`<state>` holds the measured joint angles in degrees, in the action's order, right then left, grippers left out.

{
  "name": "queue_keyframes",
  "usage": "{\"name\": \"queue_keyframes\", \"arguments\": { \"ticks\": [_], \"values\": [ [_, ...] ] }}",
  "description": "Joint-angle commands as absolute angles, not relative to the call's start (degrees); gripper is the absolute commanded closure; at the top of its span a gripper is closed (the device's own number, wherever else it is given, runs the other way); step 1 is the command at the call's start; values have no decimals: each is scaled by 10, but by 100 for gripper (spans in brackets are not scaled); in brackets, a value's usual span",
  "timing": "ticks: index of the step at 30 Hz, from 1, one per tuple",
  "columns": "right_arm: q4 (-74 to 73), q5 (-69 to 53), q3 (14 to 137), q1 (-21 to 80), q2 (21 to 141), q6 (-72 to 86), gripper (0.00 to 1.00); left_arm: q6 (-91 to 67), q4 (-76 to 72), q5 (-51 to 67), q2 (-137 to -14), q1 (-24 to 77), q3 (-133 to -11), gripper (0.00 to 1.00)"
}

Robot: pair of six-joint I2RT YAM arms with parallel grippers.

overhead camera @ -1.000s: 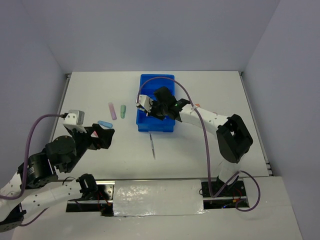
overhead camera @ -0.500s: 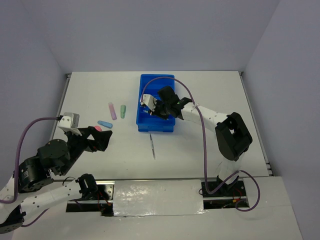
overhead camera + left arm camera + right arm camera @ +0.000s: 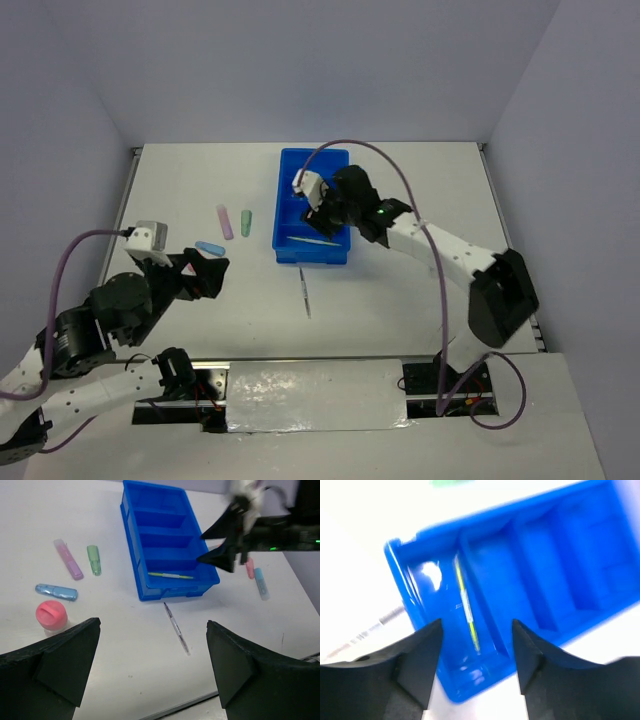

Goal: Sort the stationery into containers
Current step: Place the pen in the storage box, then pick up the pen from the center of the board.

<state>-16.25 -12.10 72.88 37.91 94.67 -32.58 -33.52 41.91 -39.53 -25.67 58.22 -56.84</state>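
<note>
Now that right gripper [image 3: 476, 627] has let go, jaws apart above tray [image 3: 279, 210], yellow pen [image 3: 310, 241] lies in its near-end compartment: one sorted. Left gripper [image 3: 152, 625] gapes empty, left of tray.

The left arm [image 3: 110, 310] and right arm [image 3: 445, 248] are built of white links and black joints, trailed by purple cable [image 3: 444, 310] and fitted with black wedge-shaped fingers [image 3: 55, 665].

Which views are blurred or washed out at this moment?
Right wrist: whole frame motion-smeared, a glare patch inside the blue tray, table blown out white. Left wrist: sharp, except the right pincer, which is smeared. Top external: sharp, evenly lit, soft shadows.
</note>
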Motion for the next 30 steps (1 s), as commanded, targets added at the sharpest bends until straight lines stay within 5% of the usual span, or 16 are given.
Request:
{"name": "queue_keyframes", "arguments": {
  "ticks": [1,9,14,30],
  "values": [
    [-42,-81,691,367,805,-176,34,-379,408,-420,-329,584,-575,1],
    [-140,-1,605,320,669,105,34,-566,366,-360,-606,585,-552,1],
    [-234,105,557,281,655,144,26,-631,311,-317,-708,591,-539,1],
    [-222,3,502,221,685,147,32,-645,249,-273,-953,564,-602,11]
  ]
}}
